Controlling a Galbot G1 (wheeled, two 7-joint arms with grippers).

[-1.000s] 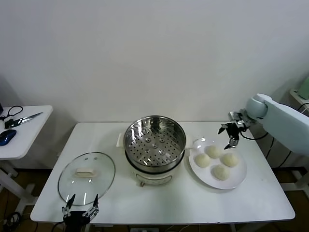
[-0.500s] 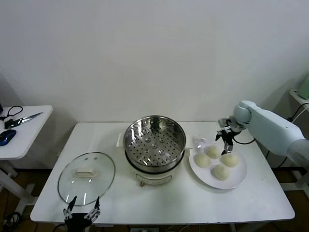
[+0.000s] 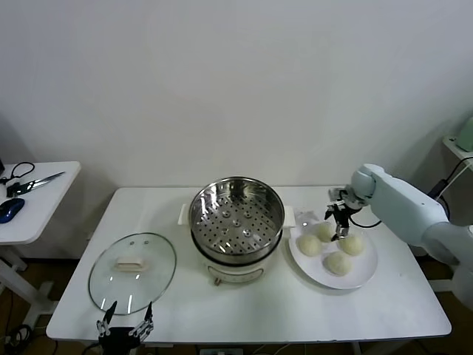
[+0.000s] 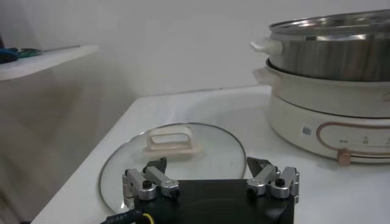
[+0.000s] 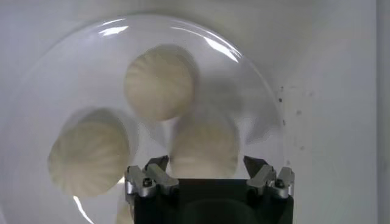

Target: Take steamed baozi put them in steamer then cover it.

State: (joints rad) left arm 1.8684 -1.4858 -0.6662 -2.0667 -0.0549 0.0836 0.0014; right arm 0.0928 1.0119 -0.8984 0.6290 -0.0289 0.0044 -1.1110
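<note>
Over the plate (image 3: 361, 277), the right tool (image 3: 340, 224) straddles a steamed baozi (image 5: 204, 148), jaws apart

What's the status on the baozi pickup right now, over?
Right gripper open over plated baozi. Left gripper open, parked by cover. Steamer uncovered, path clear.

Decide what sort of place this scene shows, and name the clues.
Probably a robot test room set up as a kitchen corner: a plain white table holds an electric steamer, a plate of baozi, and a side desk carries scissors.
</note>
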